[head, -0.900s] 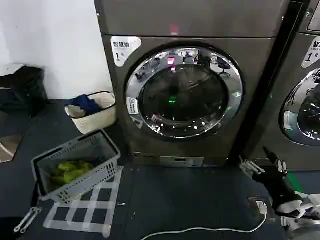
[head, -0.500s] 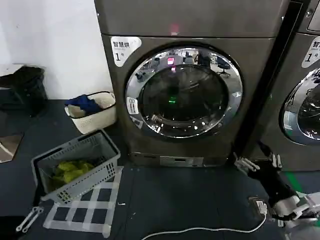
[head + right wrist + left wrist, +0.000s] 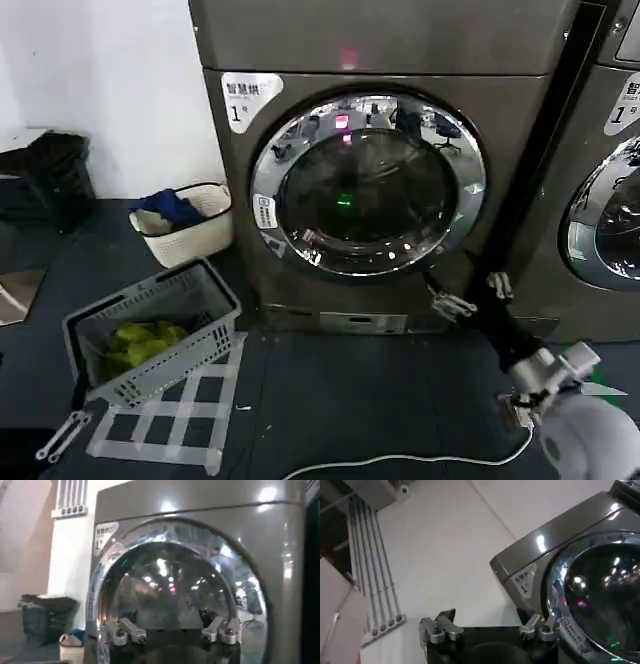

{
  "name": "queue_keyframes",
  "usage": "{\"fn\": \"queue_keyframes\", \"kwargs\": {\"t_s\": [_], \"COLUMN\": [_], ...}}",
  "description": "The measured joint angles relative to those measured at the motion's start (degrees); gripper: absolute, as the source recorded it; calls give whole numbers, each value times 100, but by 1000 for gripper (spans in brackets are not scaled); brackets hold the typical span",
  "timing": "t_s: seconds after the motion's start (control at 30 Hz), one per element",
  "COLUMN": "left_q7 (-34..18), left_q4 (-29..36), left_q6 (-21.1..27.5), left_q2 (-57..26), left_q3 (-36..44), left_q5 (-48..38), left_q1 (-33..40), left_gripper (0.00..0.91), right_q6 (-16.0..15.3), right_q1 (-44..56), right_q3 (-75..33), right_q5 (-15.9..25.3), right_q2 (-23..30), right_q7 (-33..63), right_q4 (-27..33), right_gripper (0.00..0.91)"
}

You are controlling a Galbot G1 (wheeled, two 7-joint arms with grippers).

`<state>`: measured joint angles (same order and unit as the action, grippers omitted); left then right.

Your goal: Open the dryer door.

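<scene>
The dryer door is a round chrome-ringed porthole with dark glass, standing shut on the front of the bronze-grey machine. My right gripper is open, raised in front of the machine just below the door's lower right rim and not touching it. In the right wrist view the open right gripper faces the dryer door head-on with nothing between its fingers. My left gripper hangs low at the near left by the floor. In the left wrist view the left gripper is open and empty, with the dryer door farther off.
A grey basket holding yellow-green cloth sits on the floor at the left, above a taped grid. A white basket with blue cloth stands by the wall. A second machine is at the right. A white cable lies on the floor.
My right gripper has risen and moved left, from the floor at the lower right up toward the door's lower right rim. The left gripper has stayed put and the door remains shut.
</scene>
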<state>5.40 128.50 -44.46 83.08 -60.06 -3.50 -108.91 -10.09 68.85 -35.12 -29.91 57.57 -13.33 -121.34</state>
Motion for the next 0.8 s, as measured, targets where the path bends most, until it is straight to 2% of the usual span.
{"fn": "queue_keyframes", "kwargs": {"t_s": [0.23,0.8], "left_q7": [25,144], "left_q4": [7,14], "left_q6": [-21,-17], "left_q2": [10,16], "left_q3": [5,12], "left_q5": [18,18], "left_q1": [-35,-3], "left_gripper": [907,907], "right_q6": [176,244], "right_q1": [-596,-1948], "right_q3": [503,1630], "right_q5": [-50,-39], "right_q2": [-192,-261], "right_q7": [-147,-260], "right_q4": [403,1177], "right_gripper": [907,907]}}
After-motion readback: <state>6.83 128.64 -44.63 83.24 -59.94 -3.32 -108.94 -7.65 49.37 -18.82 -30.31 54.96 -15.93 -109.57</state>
